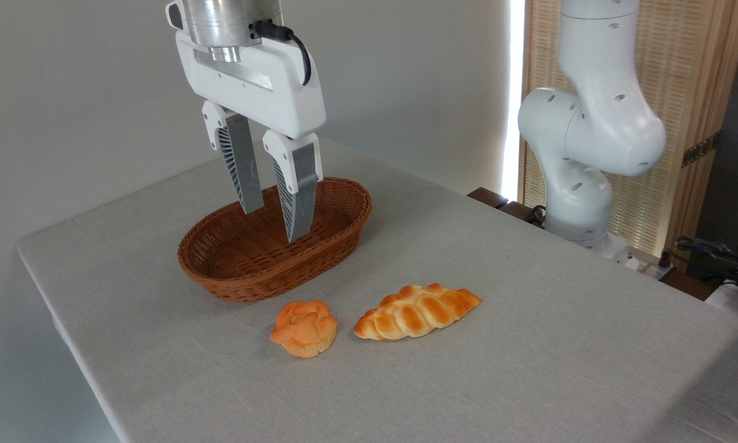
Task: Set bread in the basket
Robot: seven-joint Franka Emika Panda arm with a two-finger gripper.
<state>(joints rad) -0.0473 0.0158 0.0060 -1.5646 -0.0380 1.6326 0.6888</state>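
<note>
The tabletop point(529, 344) carried a wicker basket point(245, 271). Above the basket hung the end effector point(273, 224), fingers parted and holding nothing. A braided loaf point(417, 311) lay just beside the bread point(304, 328), near the basket's front.

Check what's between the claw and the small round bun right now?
In the camera view, only the basket's near wall and a strip of bare table separate the open claw from the bun.
</note>
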